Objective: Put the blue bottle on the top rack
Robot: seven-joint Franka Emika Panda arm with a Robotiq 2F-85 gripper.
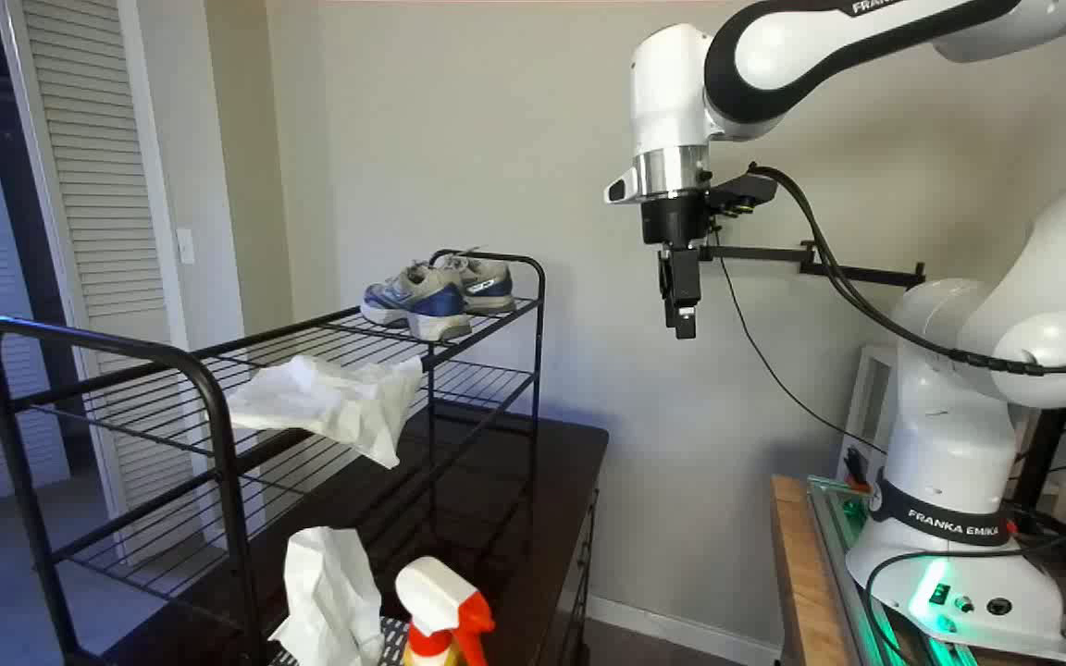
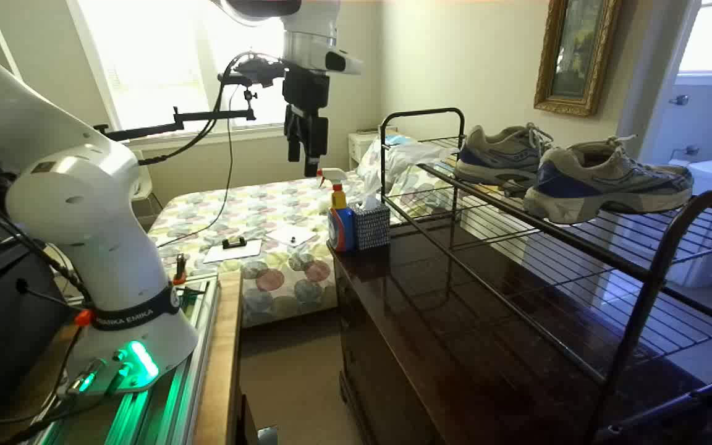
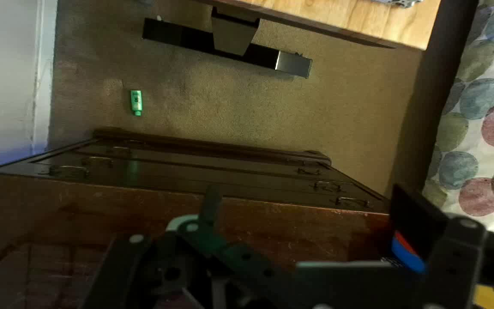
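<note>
The blue bottle (image 2: 341, 228) is a spray bottle with a yellow neck and a white head with a red trigger. It stands upright on the dresser corner, beside the tissue box. In an exterior view only its head (image 1: 440, 597) and yellow top show. In the wrist view its blue part (image 3: 408, 255) is mostly hidden behind a finger. The top rack (image 2: 591, 245) is the upper wire shelf of a black metal stand; it shows in both exterior views (image 1: 274, 334). My gripper (image 2: 303, 159) is open, empty and pointing down, above the bottle's height (image 1: 679, 324). Its fingers are wide apart (image 3: 311, 214).
A pair of shoes (image 2: 603, 179) sits on the top rack. White crumpled sheeting (image 1: 329, 398) lies at its other end. The tissue box (image 2: 372, 225) touches or nearly touches the bottle. The dark dresser (image 2: 430, 321) carries the stand. A bed (image 2: 269, 216) stands behind.
</note>
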